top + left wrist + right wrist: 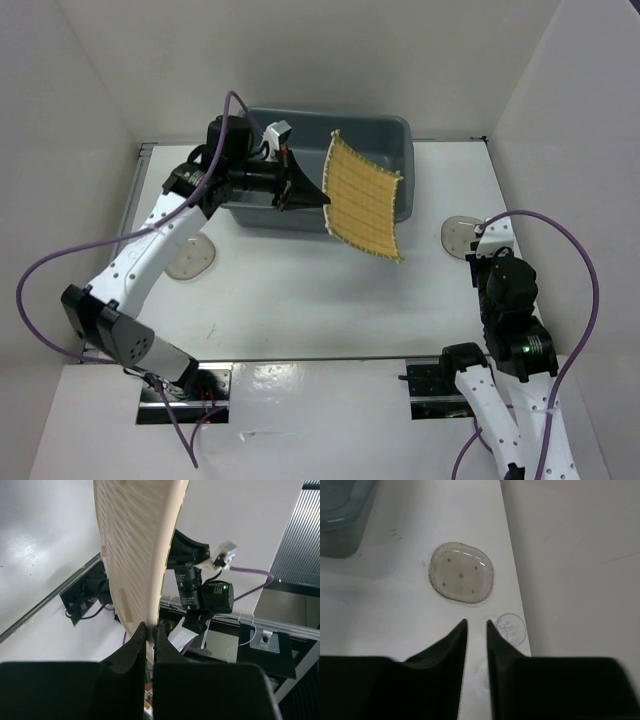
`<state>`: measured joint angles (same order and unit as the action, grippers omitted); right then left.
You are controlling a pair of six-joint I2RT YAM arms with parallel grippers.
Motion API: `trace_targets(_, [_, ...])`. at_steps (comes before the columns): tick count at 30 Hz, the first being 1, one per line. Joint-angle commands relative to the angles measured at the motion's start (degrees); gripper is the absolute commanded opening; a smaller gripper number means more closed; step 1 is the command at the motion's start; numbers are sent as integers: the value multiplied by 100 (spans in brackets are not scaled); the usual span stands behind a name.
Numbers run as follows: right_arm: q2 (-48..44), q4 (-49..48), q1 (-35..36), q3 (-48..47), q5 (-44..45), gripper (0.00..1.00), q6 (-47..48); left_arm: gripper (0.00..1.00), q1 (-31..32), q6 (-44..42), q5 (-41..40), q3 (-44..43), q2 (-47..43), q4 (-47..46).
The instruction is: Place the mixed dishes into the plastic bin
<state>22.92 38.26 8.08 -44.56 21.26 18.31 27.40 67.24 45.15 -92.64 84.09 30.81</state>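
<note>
Clamping yellow mat (365, 195) in left pincer (290, 190) over bin (390, 130), right pincer (476, 625) narrowly parted, empty, beside saucer (461, 578) right of bin.

top: overhead, far; left wrist: close, sideways; right wrist: close, downward, saucer (461, 578) shared with top

Extends left arm (150, 245) forward, left gripper (312, 196) sideways, pinched on a square yellow woven bamboo mat (365, 195); folds right arm (510, 300) close, right gripper (476, 623) aimed sideways, jaws slightly parted, empty.
</note>
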Motion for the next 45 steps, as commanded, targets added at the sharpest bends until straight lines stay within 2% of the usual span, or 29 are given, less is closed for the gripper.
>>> trace_targets(1, [-173,-573,-43,96,107,31,-178,0,-330,-290,662,-656,430,-576])
trace_targets(4, [-305,-820,-43,148,143,42,-248,0,-603,-553,934,-1280,1002,-436])
trace_targets(8, [-420,-970,-43,315,28,42,-134,0,-902,-554,1163,-1870,1670,-487])
trace_targets(11, [-577,-1101,-43,596,28,41,-3,0,-1017,-554,1163,-2634,2285,-410])
trace_targets(20, [-578,-1163,-43,650,150,39,-2,0,-1017,-607,1277,-4340,4366,-199])
trace_targets(23, [-578,-1163,-43,703,151,38,-2,0,-1017,-739,1277,-5253,5139,205])
trace_targets(25, [-578,-1163,10,703,151,38,-2,0,-1017,-800,1277,-6420,5607,730])
trace_targets(26, [-578,-1163,10,703,151,38,-2,0,-1017,-800,1277,-6955,6183,934])
trace_targets(28, [-578,-1163,62,703,151,38,-2,0,-1069,-346,1556,-8420,6993,1190])
trace_targets(34, [-578,-1163,63,703,151,38,-2,0,-1184,-615,1444,-8666,7691,1498])
trace_targets(40, [-578,-1163,168,755,204,38,-2,0,-1184,-1169,1155,-8666,8043,1964])
trace_targets(45, [-525,-1163,168,755,204,39,-2,0,-1184,-1310,953,-8666,8272,2262])
